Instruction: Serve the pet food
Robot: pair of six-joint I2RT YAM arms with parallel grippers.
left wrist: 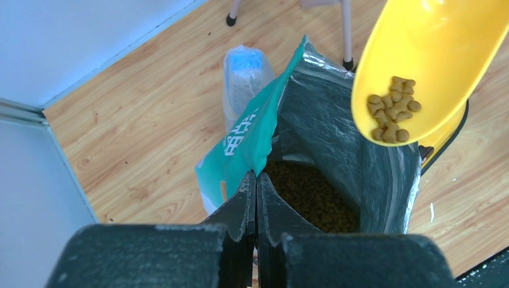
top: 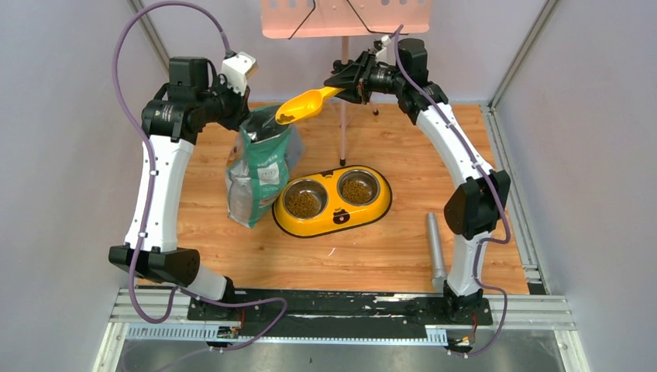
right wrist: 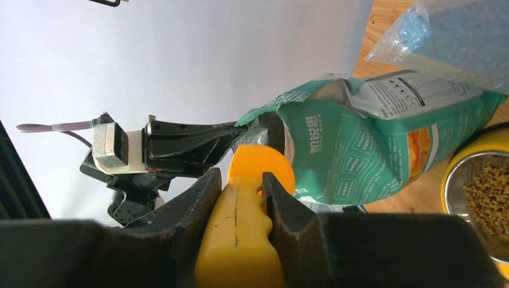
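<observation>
From above, my left fingers (top: 246,115) are shut on the top rim of the bag (top: 259,174), which stands upright on the counter (top: 372,256). My right fingers (top: 346,84) grip the handle of the scoop (top: 304,104), and its bowl hangs just over the bag's open mouth. Kibble (top: 304,204) lies in both bowls of the feeder (top: 333,223), which sits right beside the bag; I cannot tell whether they touch. A grey tube (top: 436,244) lies well to the right of the bag.

Through my left wrist, my fingers are pressed flat together, with the bag's teal rim pinched at their tips. Past them the bag gapes open, and more kibble lies dark inside it. The scoop hovers above the bag's right edge with a small heap of kibble near its lip. A clear packet (left wrist: 243,72) with something blue inside lies beyond the bag.

Through my right wrist, my fingers clamp the scoop's handle from both sides. Past the scoop is the bag, with my left fingers holding its rim. Beside the bag one feeder bowl shows, with kibble in it.
</observation>
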